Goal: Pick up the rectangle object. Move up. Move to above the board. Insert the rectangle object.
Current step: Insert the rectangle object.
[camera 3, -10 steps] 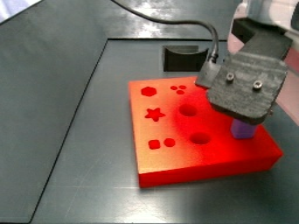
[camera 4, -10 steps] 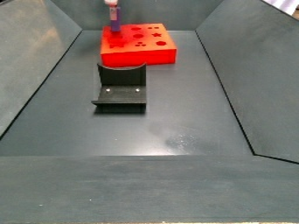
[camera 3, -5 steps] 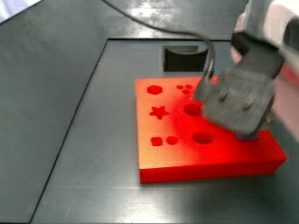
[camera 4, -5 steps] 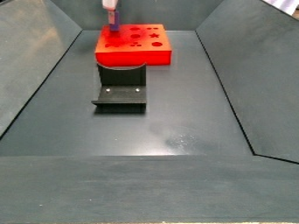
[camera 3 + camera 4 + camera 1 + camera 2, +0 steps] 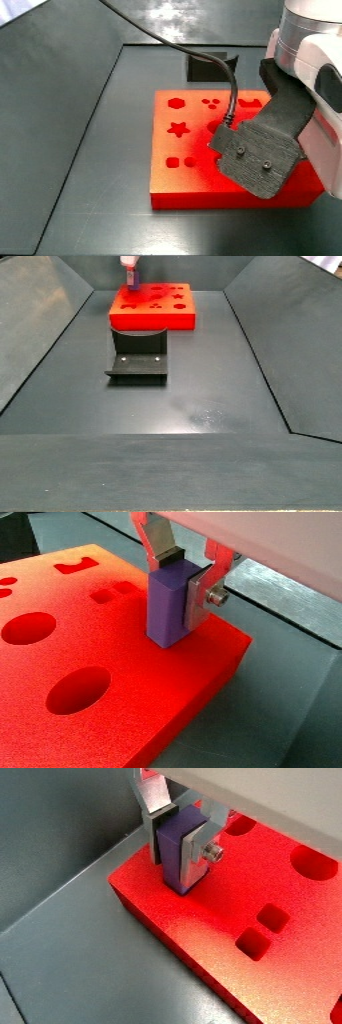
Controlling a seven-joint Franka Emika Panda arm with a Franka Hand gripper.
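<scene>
The gripper [image 5: 185, 582] is shut on the rectangle object [image 5: 166, 604], a slim purple bar held upright between the silver fingers [image 5: 206, 584]. The bar's lower end meets the top of the red-orange board [image 5: 107, 672] near a corner; whether it sits in a hole I cannot tell. Both wrist views show the grip, with the gripper [image 5: 178, 833], the bar [image 5: 171, 846] and the board [image 5: 241, 898] in view. In a side view the hand [image 5: 263, 155] hides the bar above the board [image 5: 181, 150]. In a side view the gripper [image 5: 130, 268] stands over the board [image 5: 158, 308].
The dark fixture [image 5: 138, 356] stands on the floor in front of the board; it also shows behind the board [image 5: 210, 66]. Round, square and star holes lie in the board's top [image 5: 271, 918]. Sloped grey walls [image 5: 47, 326] flank the floor. A black cable [image 5: 174, 40] runs to the hand.
The hand has come down a little over the board's corner. The purple bar, seen below the hand earlier, is now hidden behind it. The board has shifted slightly.
</scene>
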